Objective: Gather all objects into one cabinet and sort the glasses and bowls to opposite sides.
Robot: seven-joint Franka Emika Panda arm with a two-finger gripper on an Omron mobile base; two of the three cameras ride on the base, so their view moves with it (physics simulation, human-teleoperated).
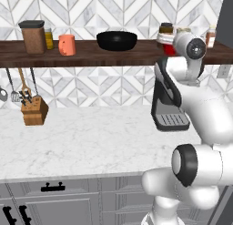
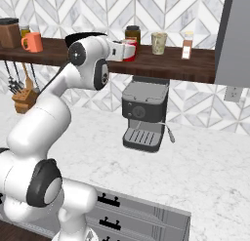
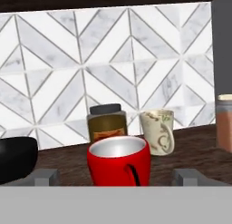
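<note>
The tool (image 3: 115,177) stands spread wide on either side of a red mug (image 3: 119,160) on the dark wooden shelf (image 1: 91,53), its fingertips (image 3: 43,177) apart from the mug's wall. Just behind it sit a dark-lidded jar (image 3: 107,122) and a cream mug (image 3: 158,130). Farther along the shelf, the black bowl (image 1: 117,40) rests well apart from the orange cup (image 1: 67,44) and a brown canister (image 1: 33,36).

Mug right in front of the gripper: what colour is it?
Glossy red outside, pale grey-white inside; the mug shows best in the hand view.
</note>
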